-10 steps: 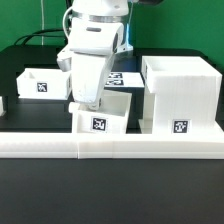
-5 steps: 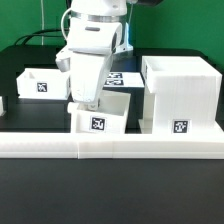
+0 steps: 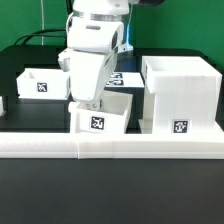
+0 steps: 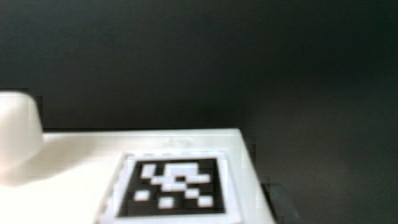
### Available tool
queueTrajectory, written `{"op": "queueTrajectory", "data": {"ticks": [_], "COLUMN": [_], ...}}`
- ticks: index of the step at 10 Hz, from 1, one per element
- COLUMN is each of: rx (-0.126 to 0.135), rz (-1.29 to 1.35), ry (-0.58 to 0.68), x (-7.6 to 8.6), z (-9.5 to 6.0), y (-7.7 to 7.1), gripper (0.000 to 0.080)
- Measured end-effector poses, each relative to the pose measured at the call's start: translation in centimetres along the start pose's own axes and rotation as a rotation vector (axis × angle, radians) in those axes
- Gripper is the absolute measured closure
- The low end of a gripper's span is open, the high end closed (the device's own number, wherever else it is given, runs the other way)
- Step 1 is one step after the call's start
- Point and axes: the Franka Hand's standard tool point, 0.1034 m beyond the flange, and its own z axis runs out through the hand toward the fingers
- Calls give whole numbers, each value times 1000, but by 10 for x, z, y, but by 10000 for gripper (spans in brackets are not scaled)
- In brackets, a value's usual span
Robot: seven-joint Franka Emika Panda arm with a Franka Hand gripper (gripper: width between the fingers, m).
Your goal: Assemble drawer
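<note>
A small white open-top drawer tray (image 3: 108,112) sits tilted in the middle, just behind the rail, with a tag on its front. My gripper (image 3: 88,104) reaches down into the side of it nearer the exterior view's left and is shut on its wall; the fingertips are hidden. The large cube-like drawer shell (image 3: 180,90) stands at the exterior view's right, close beside the tray. In the wrist view a tagged white face of the tray (image 4: 175,185) fills the foreground, with a rounded white shape (image 4: 15,130) beside it.
A second open-top tray (image 3: 40,83) stands at the exterior view's left. A long low white rail (image 3: 110,148) runs across the front. The marker board (image 3: 122,78) lies behind the arm, partly hidden. The table is black.
The arm and the held tray have hardly moved.
</note>
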Motion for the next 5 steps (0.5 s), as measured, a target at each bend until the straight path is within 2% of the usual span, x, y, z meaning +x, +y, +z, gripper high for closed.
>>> {"op": "queueTrajectory", "data": {"ticks": [2, 5], "rx": [11, 14], "rz": [-12, -7], "ry": [4, 3], "x": [9, 6], "z": [-2, 0], "y": [3, 1], "gripper": [757, 757]}}
